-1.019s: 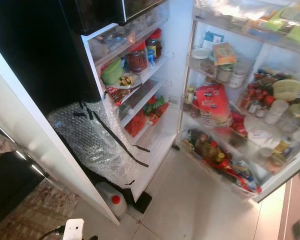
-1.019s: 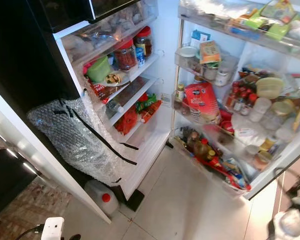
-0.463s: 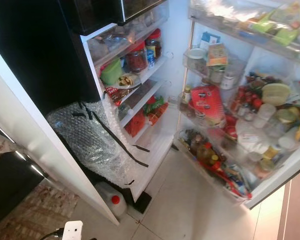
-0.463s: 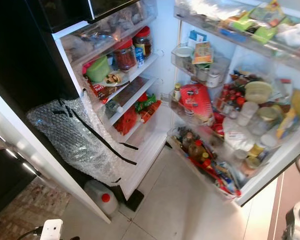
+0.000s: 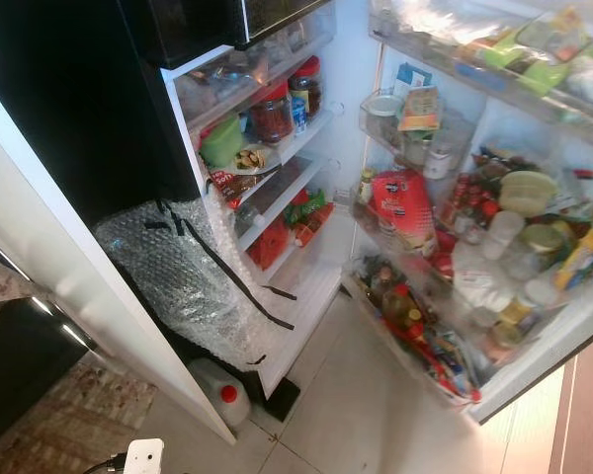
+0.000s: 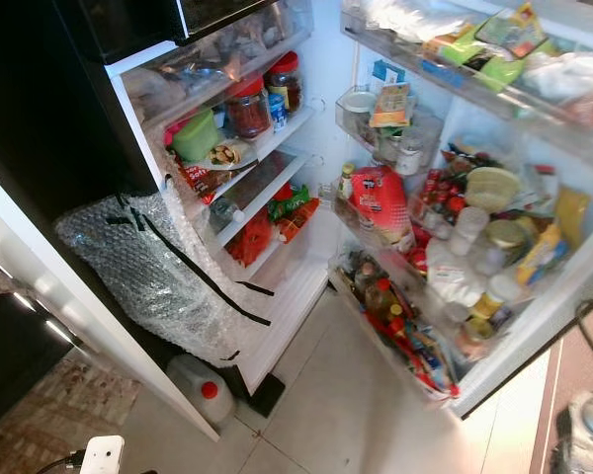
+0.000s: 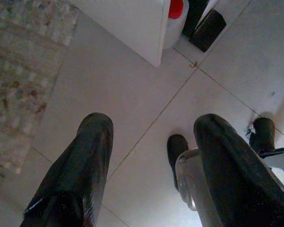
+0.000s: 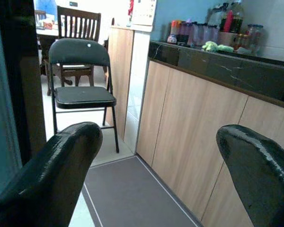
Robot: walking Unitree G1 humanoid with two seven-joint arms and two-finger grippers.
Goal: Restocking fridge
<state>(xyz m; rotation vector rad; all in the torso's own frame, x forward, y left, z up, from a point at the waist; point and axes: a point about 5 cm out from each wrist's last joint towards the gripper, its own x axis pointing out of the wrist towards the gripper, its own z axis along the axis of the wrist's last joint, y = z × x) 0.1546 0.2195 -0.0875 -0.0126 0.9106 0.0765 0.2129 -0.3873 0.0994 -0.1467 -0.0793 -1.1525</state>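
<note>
The fridge door (image 6: 534, 326) stands wide open on the robot's right. Its racks are crowded with bottles and jars, so I judge it heavy; the best hold is its stiff outer edge. The fridge shelves (image 5: 277, 148) are only partly filled. The left end effector (image 7: 151, 156) hangs over the floor (image 7: 132, 90), fingers apart and empty. The right end effector (image 8: 156, 161) is also spread, holding nothing.

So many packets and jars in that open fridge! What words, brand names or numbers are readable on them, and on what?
None can be read with confidence.
Red bag in the fridge door: a dark logo and white print, too blurred to read.
Blue carton on the door's upper shelf: print too small.
Red-lidded jars on the inner shelf: labels illegible.
Green packet lower down: blurred.
Paper on the wooden panel, right wrist view: too small.
</note>
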